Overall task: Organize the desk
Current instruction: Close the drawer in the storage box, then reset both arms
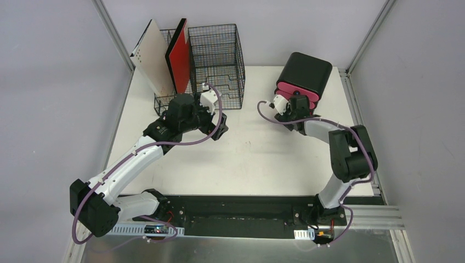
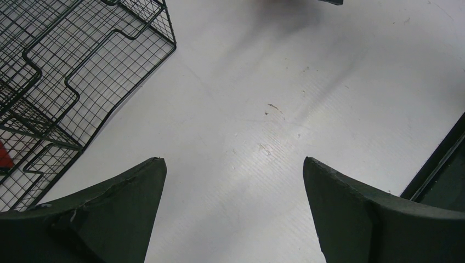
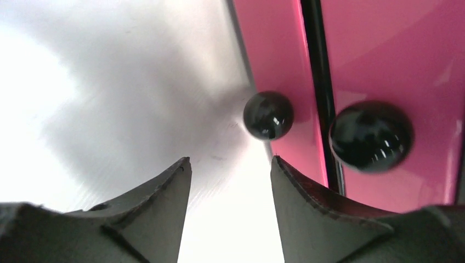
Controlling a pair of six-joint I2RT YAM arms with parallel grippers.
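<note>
Across the floor of a grey-walled cell framed by aluminium posts (image 1: 112, 33), the white desk (image 1: 257, 159) lies flat beneath both my arms, with a black strip (image 1: 241, 211) along its near edge and a few faint scuff marks (image 2: 272, 108) on its top. At the far left of the desk stands a black wire rack (image 1: 222, 55). A beige board (image 1: 153, 57) and a red folder (image 1: 180, 55) lean upright, side by side, in its left slots. At the far right sits a black box (image 1: 307, 71), its pink drawers (image 3: 384, 55) facing me, each with a round black knob (image 3: 268, 115) on its front. My left gripper (image 2: 233, 164) hangs near the rack's near corner, fingers spread wide over bare desk, holding nothing. My right gripper (image 3: 230, 161) is close up to the drawers, jaws parted with nothing between them, one knob just beyond the fingertips.
</note>
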